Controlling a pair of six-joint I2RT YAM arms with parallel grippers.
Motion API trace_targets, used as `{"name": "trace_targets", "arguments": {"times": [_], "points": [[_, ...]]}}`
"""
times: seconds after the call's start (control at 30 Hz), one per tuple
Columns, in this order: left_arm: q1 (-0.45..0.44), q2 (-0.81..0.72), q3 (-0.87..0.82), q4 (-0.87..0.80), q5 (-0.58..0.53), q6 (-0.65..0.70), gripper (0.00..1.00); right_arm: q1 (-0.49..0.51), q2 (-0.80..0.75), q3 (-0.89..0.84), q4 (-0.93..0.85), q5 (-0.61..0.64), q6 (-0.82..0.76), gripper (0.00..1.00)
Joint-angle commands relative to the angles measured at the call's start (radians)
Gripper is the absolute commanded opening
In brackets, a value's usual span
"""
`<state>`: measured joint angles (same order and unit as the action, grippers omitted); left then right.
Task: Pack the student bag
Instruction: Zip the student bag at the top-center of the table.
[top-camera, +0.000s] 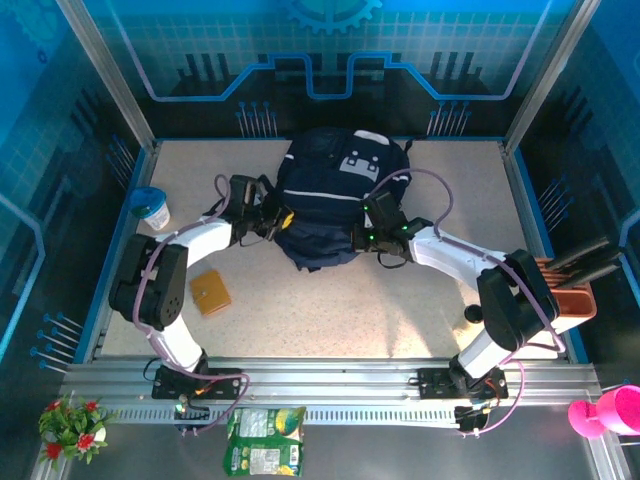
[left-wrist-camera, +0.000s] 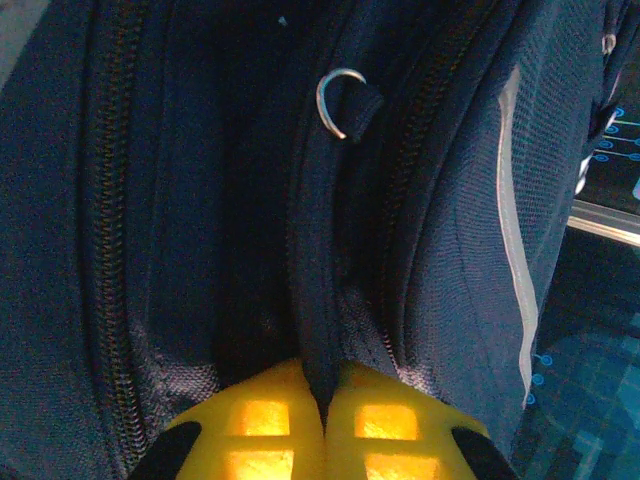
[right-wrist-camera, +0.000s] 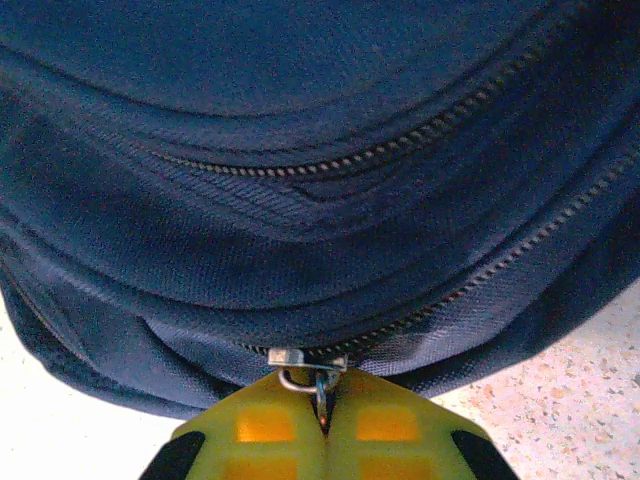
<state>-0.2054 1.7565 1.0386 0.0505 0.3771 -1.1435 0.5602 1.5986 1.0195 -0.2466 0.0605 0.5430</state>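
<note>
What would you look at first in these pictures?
The big navy bag in the middle of the table stands out first. The yellow left fingers pinch a fold of its fabric between two zippers. The right fingers are shut on a zipper pull at the bag's near right corner.

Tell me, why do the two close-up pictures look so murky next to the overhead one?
Top external: evenly lit, with a bluish cast. Left wrist: the backpack, pressed close, looks dim and soft, the pads of the left pincer glowing yellow. Right wrist: the zipper pull is crisp, but the table is washed out white.
</note>
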Motion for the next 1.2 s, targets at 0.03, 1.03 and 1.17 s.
{"name": "trace_targets", "arguments": {"times": [0.03, 1.03, 1.17], "points": [[0.055, -0.013, 0.023, -0.024, -0.012, 0.056, 0.13, 0.054, 0.009, 0.063, -0.038, -0.047, -0.068, 0.00], [-0.022, -0.288, -0.252, 0.078, -0.110, -0.133, 0.40, 0.216, 0.251, 0.300, 0.107, -0.274, -0.053, 0.00], [-0.033, -0.251, -0.228, 0.085, -0.113, -0.133, 0.39, 0.217, 0.249, 0.301, 0.105, -0.275, -0.055, 0.00]]}}
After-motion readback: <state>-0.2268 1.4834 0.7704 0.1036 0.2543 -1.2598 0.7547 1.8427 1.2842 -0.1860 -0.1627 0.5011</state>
